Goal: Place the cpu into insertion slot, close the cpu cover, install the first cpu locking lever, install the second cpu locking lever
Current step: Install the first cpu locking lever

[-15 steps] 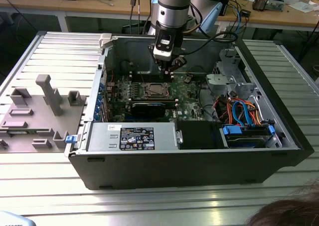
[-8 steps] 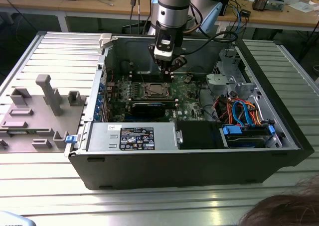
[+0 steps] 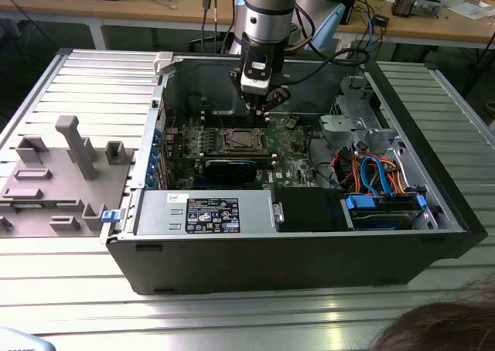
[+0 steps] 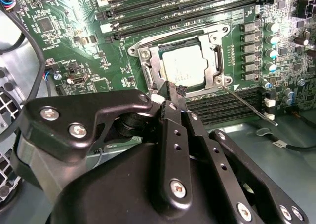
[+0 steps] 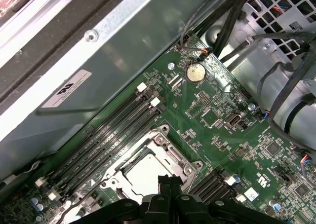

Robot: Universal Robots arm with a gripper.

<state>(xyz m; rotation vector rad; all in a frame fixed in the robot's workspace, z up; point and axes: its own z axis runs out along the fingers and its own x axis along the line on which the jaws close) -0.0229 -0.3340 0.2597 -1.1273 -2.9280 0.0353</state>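
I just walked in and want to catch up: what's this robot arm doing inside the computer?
The arm's gripper, shut and empty, is poised at the edge of the insertion slot on the green motherboard inside an open computer case. The cpu sits in the slot with the cpu cover lying flat around it. One thin locking lever angles away, apparently unlatched.

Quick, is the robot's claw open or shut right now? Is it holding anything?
Gripper: shut, holding nothing, with its tips close to the chip on the green board.
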